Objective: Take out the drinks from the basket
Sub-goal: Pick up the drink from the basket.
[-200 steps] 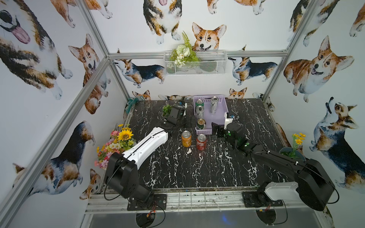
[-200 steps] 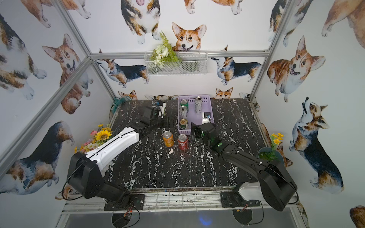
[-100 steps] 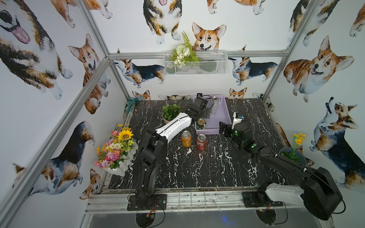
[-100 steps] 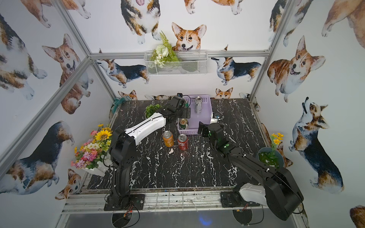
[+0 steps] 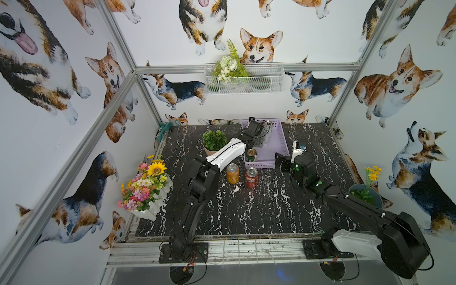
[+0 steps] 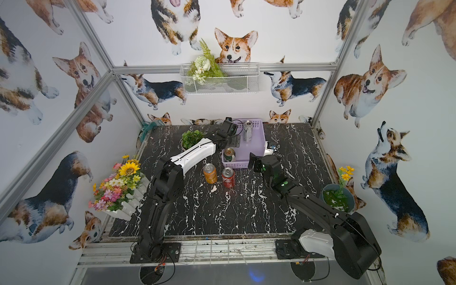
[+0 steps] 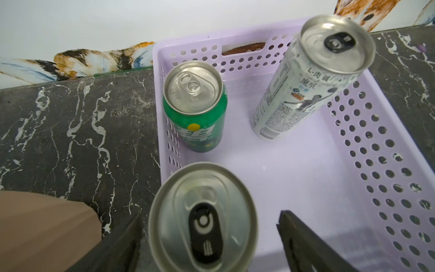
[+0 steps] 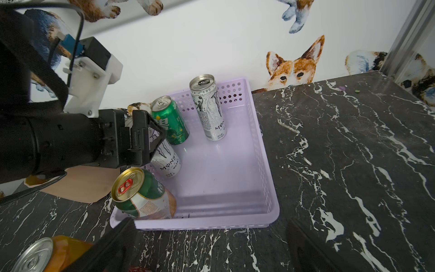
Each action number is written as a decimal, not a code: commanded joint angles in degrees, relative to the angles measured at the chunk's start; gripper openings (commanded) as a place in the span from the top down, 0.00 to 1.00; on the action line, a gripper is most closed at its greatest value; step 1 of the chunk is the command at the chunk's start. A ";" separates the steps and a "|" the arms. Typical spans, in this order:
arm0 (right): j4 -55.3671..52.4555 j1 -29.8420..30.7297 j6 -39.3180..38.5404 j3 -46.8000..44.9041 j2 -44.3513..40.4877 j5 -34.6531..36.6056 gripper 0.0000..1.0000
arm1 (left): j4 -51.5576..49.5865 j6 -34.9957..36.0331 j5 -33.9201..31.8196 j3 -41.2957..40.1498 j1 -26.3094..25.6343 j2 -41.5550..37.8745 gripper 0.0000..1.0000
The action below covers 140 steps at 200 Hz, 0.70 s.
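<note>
The drinks are part out and part in. In both top views the orange can (image 5: pixel 233 173) and red can (image 5: pixel 251 177) stand on the worktop (image 5: pixel 246 209) just in front of the basket (image 5: pixel 277 145), and the near green can (image 5: pixel 251 155) sits in its near corner. In a top view the far silver can (image 6: pixel 247 130) stands toward the back. The left end effector (image 5: pixel 257 142) reaches in over the side wall. The right end effector (image 5: pixel 286 155) waits just outside the basket's near right corner, where a can swung that way might strike it.

In the left wrist view, the left end effector (image 7: pixel 207 245) has its fingers apart astride the lid of the near silver can (image 7: pixel 203 221), clamping nothing. The fingers stand about equally far off on either side of the can. Closing off-centre would probably shove this tall, narrow can sideways and could topple it. Whether the left finger clears the basket wall I cannot tell; if it catches, the light basket may drag.

In the right wrist view, the right end effector (image 8: pixel 211 256) is spread wide and empty. The far green can (image 8: pixel 169 120) and the near green can stand just beside the target on either side, so a tilted lift could knock one over.
</note>
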 commanded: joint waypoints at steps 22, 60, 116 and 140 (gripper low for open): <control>2.04 -0.18 -1.04 -0.09 -0.61 0.08 0.00 | -3.10 0.23 0.64 6.09 0.81 4.22 0.13; 2.24 -0.26 -1.01 -0.05 -0.60 0.52 0.00 | -3.79 0.58 -0.15 6.40 0.82 5.31 0.28; 2.29 -0.48 -0.76 -0.36 -0.17 0.87 0.00 | -3.14 0.57 -0.38 5.24 0.73 4.02 0.72; 2.00 -0.57 -0.71 -0.25 0.01 1.69 0.00 | -3.61 0.93 -0.91 6.78 0.65 2.93 1.00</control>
